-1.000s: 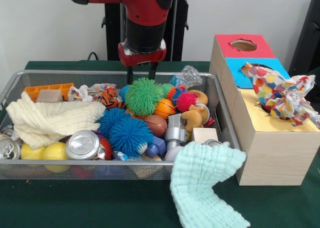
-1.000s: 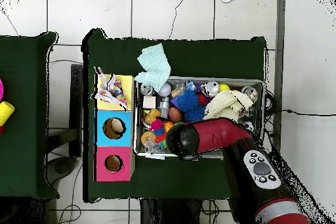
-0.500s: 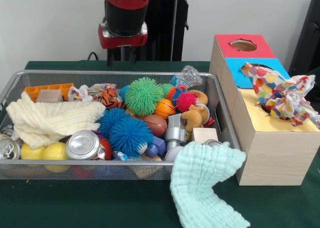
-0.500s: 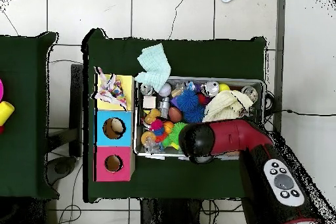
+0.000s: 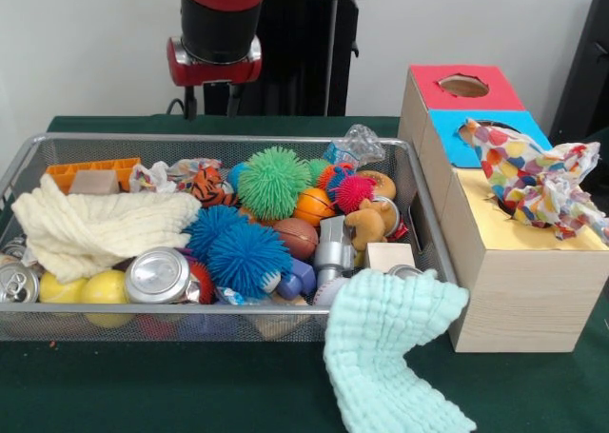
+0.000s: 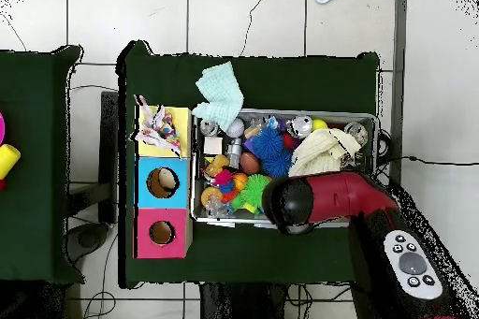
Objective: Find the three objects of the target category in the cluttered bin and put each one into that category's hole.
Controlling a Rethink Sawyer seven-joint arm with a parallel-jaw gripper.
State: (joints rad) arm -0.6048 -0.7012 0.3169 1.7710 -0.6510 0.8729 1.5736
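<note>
The target category is not stated. Because a patterned cloth (image 5: 538, 181) already lies at the hole in the yellow part of the wooden box (image 5: 514, 281), I judge that cloths are wanted and two remain.

The first is a cream knitted cloth (image 5: 95, 228). It is thick and ribbed, and it lies folded on top of the clutter in the wire bin (image 5: 219, 138), below the claw (image 5: 210, 100) and nearer to the camera. The second is a mint green cloth (image 5: 385, 347) with a waffle texture. It hangs over the bin's near rim onto the bench (image 5: 143, 385), well apart from the claw, low and to the right of it in the front view.

The claw hangs high above the bin's far rim. Its two fingers are spread and nothing is between them. You are between picks, I think, in the searching step.

For the next move, I would bring the claw down over the cream cloth. It is the closer one, and no spiky ball or can covers it. Pinch a raised fold, because soft fabric may slip or drag its neighbours.
</note>
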